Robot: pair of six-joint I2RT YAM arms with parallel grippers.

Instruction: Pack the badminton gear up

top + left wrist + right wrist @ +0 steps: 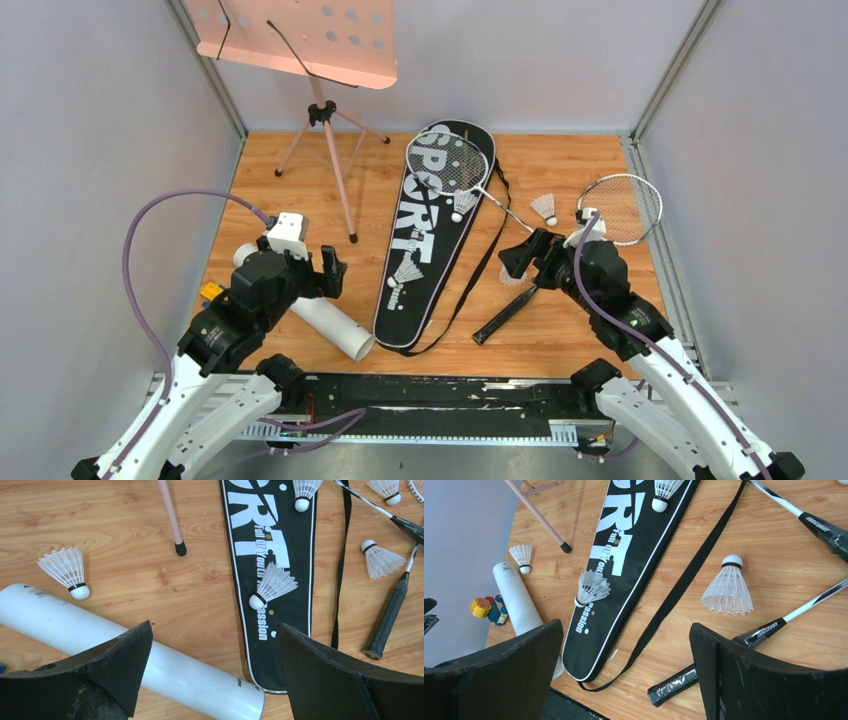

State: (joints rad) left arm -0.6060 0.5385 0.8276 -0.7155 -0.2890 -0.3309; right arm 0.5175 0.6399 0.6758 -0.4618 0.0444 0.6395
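Both spread, empty. Left gripper (215,640) hangs over the tube (335,328) at 7 o'clock, right gripper (626,630) over a shuttlecock (728,587) at 4. I'd pinch its base, not its skirt. Bag (430,240) lies centre, one racket (447,163) on it at 12.

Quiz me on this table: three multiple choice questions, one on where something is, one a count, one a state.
1. In the top view, where is the white tube relative to the black bag?
A. On it
B. To its left
C. To its right

2. How many shuttlecocks rest on the black bag?
A. One
B. Four
C. Two

3. How do the left gripper and right gripper stand?
A. Both open, holding nothing
B. Both shut
C. Left open, right shut on a racket

Answers:
1. B, the tube lies on the wood by the left arm.
2. C, one sits near the lettering's end and one higher up.
3. A, each wrist view shows spread fingers with nothing between them.
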